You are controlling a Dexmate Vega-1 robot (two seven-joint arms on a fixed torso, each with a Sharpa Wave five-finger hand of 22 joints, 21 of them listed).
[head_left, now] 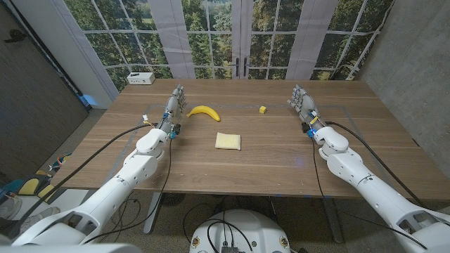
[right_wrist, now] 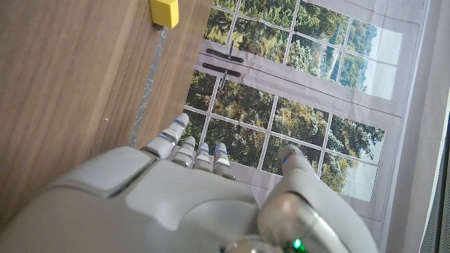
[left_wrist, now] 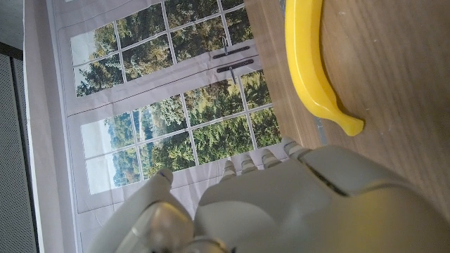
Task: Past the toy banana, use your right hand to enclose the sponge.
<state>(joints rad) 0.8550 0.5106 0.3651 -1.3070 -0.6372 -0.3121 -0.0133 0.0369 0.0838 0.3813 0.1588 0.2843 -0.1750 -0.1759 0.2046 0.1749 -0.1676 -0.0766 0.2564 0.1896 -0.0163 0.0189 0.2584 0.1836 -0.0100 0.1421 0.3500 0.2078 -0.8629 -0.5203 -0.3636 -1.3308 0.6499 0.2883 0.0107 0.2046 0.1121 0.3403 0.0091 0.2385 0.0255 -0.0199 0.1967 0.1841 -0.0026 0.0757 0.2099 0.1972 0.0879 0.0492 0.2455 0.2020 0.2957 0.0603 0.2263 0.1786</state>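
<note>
Wooden table (head_left: 281, 151) before a tall window wall; toy banana (head_left: 204, 112) lies at the left-centre, pale yellow sponge (head_left: 228, 141) nearer the robot at the middle, small yellow block (head_left: 263, 109) farther back to the right. Right hand (head_left: 302, 100) stands at the right, well apart from the sponge, fingers straight and loosely apart, holding nothing. Left hand (head_left: 174, 100) stands just beside the banana, likewise empty; white box (head_left: 140, 78) at the far left corner.

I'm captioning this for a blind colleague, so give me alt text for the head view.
A wooden table holds a toy banana, a flat yellow sponge nearer the robot, and a small yellow block. The left hand stands beside the banana, the right hand right of the block; both hold nothing.
</note>
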